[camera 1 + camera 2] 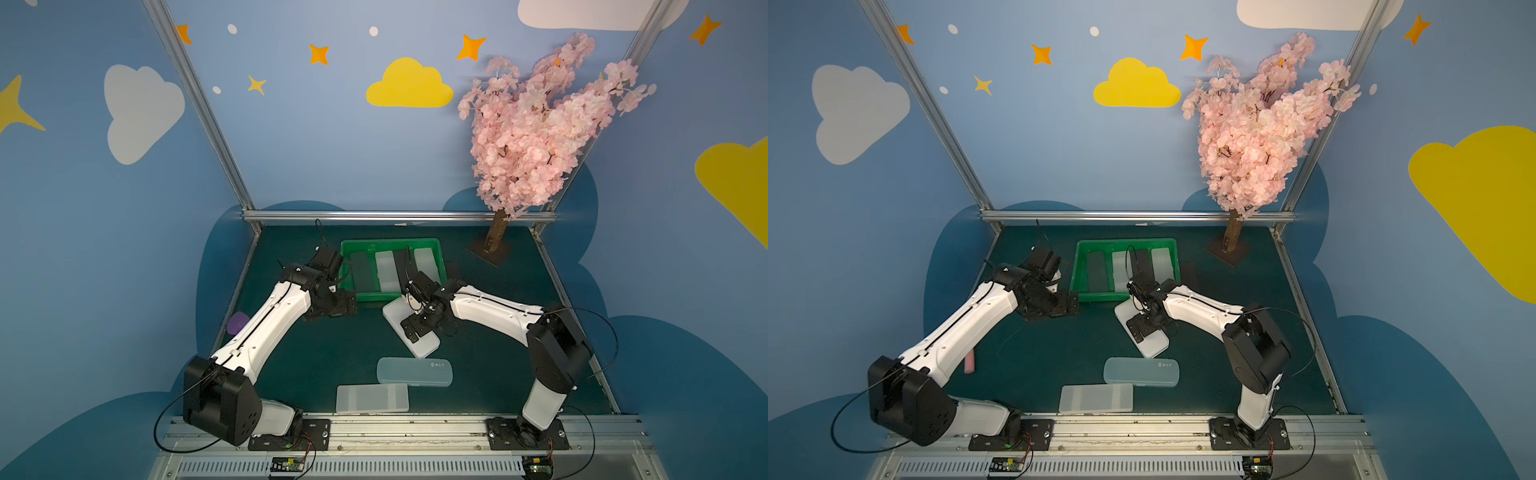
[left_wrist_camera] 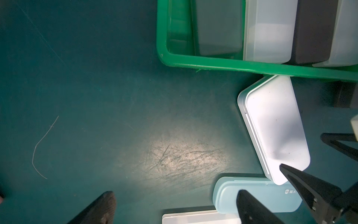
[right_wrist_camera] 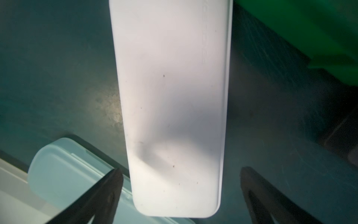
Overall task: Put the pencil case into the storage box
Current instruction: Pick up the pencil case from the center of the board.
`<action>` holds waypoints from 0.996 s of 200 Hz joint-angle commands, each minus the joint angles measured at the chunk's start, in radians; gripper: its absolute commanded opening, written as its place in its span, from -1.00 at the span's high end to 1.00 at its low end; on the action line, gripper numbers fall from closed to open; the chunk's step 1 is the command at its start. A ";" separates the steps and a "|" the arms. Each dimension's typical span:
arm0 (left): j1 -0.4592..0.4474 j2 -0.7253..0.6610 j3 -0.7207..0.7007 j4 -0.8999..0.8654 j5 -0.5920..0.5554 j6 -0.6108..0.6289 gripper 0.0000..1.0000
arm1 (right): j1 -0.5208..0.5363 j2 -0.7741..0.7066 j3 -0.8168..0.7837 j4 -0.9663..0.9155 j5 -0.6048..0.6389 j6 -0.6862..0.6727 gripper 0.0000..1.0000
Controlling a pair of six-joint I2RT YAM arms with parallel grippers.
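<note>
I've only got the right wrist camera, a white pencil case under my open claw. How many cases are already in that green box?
Observer: Four cases sit side by side in the storage box: dark, frosted, dark, frosted.
Operator: Where's the left claw?
Observer: The left claw is open and empty, over bare mat beside the box's near left corner.
Operator: How does my case lie?
Observer: The white case lies slanted, far end by the box's front wall.

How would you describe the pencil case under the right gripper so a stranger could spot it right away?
Find the green storage box at the back of the table. Just in front of its near rim lies an opaque white pencil case, angled diagonally, under the open right gripper. The pale blue case and frosted case nearby lie crosswise.
</note>
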 commanded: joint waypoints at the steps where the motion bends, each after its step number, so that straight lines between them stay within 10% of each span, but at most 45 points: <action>1: 0.004 -0.015 -0.034 0.019 0.082 -0.035 -0.98 | -0.015 0.015 0.025 0.033 -0.035 -0.051 -0.97; 94: -0.034 0.046 -0.249 0.349 0.457 -0.152 -0.89 | -0.137 0.069 0.002 0.098 -0.414 -0.100 -0.96; 199: -0.145 0.347 -0.328 0.780 0.606 -0.357 -0.74 | -0.211 0.071 -0.063 0.074 -0.452 -0.028 -0.54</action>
